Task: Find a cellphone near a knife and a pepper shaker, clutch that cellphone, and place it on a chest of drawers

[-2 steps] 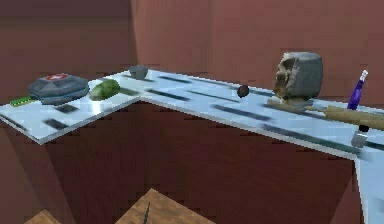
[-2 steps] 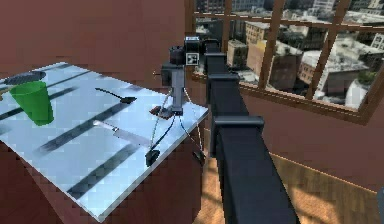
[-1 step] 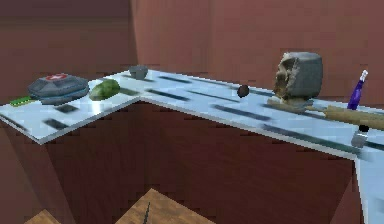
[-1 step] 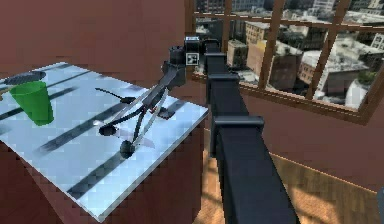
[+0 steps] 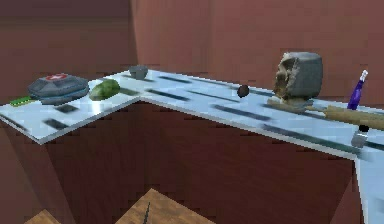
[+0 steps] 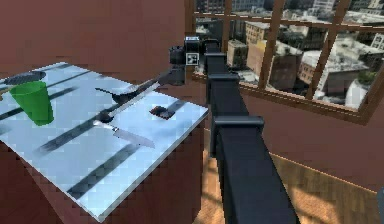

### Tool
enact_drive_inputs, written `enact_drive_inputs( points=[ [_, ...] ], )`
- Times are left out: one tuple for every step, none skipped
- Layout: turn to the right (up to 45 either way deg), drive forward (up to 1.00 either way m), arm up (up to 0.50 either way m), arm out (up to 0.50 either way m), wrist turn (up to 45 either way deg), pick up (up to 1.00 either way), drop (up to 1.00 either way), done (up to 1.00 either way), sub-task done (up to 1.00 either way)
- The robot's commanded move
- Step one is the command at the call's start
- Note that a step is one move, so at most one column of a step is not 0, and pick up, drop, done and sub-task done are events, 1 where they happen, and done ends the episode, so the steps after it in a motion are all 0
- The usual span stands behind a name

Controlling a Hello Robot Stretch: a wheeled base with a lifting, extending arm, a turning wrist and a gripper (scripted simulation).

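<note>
My arm (image 6: 238,150) reaches out over the corner of a pale striped table (image 6: 90,165) in the arm side view. At its far end stand the white marker squares (image 6: 184,55), and the gripper (image 6: 120,97) with its thin fingers stretches left over the tabletop. A small dark flat thing (image 6: 160,112) lies just below the fingers. A thin silvery knife-like shape (image 6: 122,128) lies next to it. Small things lie at the fingers' end, so I cannot tell whether the gripper holds anything.
A green cup (image 6: 35,100) and a dark bowl (image 6: 20,78) stand at the table's left. The forward view has an L-shaped counter (image 5: 200,105) with a grey round dish (image 5: 58,88), a green object (image 5: 105,90), a stone bust (image 5: 298,76) and a blue bottle (image 5: 358,90). A window (image 6: 300,45) lies beyond the arm.
</note>
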Motion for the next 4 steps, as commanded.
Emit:
enact_drive_inputs(
  points=[
    [0.0, 0.0, 0.0, 0.0, 45.0, 0.0, 0.0, 0.0, 0.0],
    [0.0, 0.0, 0.0, 0.0, 24.0, 0.0, 0.0, 0.0, 0.0],
    [0.0, 0.0, -0.16, 0.0, 0.0, 0.0, 0.0, 0.0, 0.0],
    [0.0, 0.0, 0.0, 0.0, 0.0, 1.0, 0.0, 0.0, 0.0]
  ],
)
